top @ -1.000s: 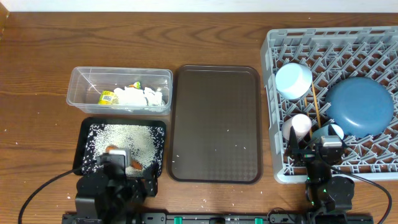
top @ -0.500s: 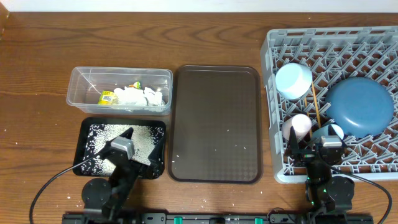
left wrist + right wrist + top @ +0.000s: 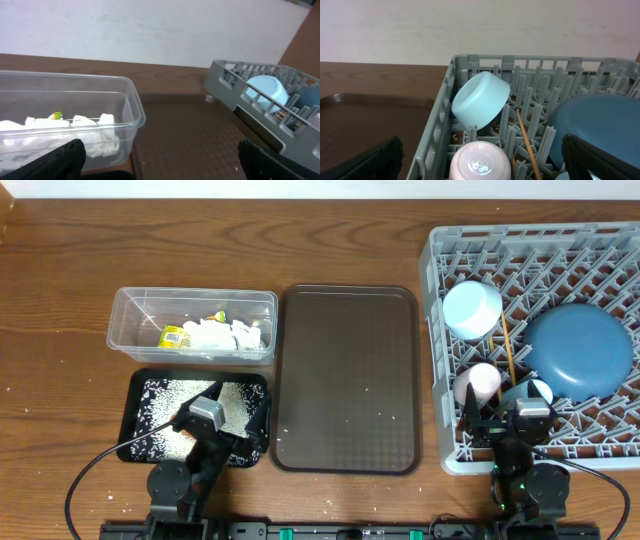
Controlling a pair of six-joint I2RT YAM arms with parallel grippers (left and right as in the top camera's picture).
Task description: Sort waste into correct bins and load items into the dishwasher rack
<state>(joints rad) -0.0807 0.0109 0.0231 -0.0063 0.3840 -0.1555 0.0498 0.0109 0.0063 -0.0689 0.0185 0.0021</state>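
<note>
- Left gripper (image 3: 222, 412): black jaws spread wide, empty, over the shallow black tray (image 3: 140, 385) speckled with rice grains (image 3: 165, 395).
- Just beyond, the clear plastic tub (image 3: 195, 300) holds crumpled tissue (image 3: 225, 335) and a yellow-green wrapper (image 3: 174, 337).
- Right gripper (image 3: 505, 418): jaws wide, empty, at the near edge of the latticed grey rack (image 3: 440, 280).
- Inside the rack: round dark blue plate (image 3: 580, 350), tipped light blue cup (image 3: 472, 308), wooden chopsticks (image 3: 509, 345).

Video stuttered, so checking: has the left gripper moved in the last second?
Yes. The left gripper has shifted right and slightly farther from the near edge of the black tray, which stayed put.
</note>
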